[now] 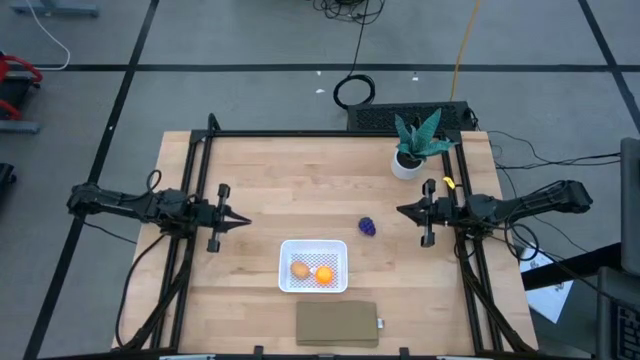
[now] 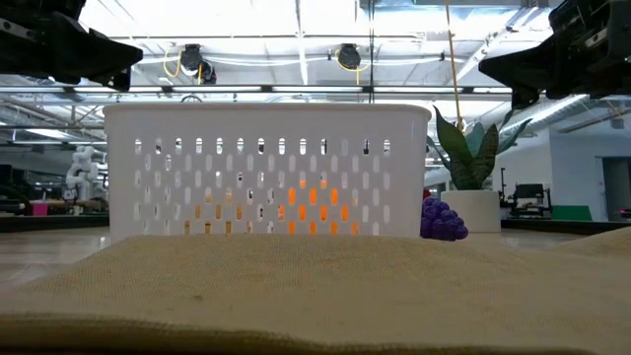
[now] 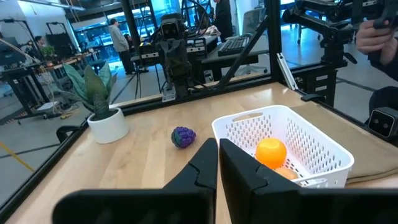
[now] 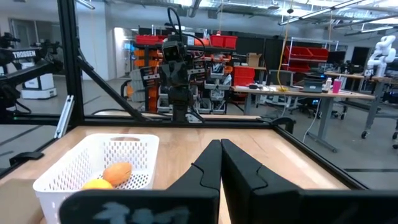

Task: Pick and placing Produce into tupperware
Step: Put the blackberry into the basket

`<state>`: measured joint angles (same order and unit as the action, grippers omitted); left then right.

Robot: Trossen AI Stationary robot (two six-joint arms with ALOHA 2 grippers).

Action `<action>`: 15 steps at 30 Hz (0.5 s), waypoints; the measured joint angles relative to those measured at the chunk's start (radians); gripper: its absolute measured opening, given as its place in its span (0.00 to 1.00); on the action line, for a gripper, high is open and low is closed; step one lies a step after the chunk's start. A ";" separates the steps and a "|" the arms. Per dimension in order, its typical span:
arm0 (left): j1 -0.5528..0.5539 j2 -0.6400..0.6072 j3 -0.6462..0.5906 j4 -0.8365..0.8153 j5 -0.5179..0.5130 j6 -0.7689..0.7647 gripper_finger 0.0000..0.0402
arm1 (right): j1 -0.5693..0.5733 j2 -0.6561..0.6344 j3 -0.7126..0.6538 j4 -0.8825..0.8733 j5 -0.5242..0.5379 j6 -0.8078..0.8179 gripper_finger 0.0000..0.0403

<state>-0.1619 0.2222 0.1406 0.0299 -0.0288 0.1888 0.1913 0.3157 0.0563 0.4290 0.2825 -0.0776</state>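
The white perforated tupperware (image 1: 314,265) stands near the table's near middle. Inside it lie the bright orange piece (image 1: 324,275) and the tan-brown piece (image 1: 300,269), also seen through its wall in the low view as an orange glow (image 2: 314,209). The dark purple piece (image 1: 368,227) rests on the wood to the container's far right, shown too as a purple cluster (image 3: 183,137) (image 2: 443,220). My left gripper (image 1: 243,222) hovers shut at the table's left, pointing right. My right gripper (image 1: 401,210) hovers shut at the right, pointing left, just right of the purple piece.
A green potted plant in a white pot (image 1: 415,145) stands near the far right corner. A flat brown pad (image 1: 338,323) lies at the near edge, in front of the container. Bare wood lies between the two grippers. A person's hand (image 3: 373,34) shows beyond the table.
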 joint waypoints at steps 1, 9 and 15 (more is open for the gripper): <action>0.000 0.000 0.000 0.000 0.000 0.003 0.03 | 0.000 0.000 0.000 0.000 0.000 -0.004 0.00; 0.000 0.000 0.000 0.000 0.000 0.018 0.02 | 0.000 0.000 0.000 0.000 0.000 -0.014 0.00; 0.000 0.000 0.000 0.001 0.000 0.017 0.06 | 0.000 0.021 0.000 -0.008 0.000 -0.013 0.00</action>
<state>-0.1619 0.2222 0.1406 0.0307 -0.0288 0.2058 0.1917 0.3365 0.0559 0.4213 0.2825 -0.0910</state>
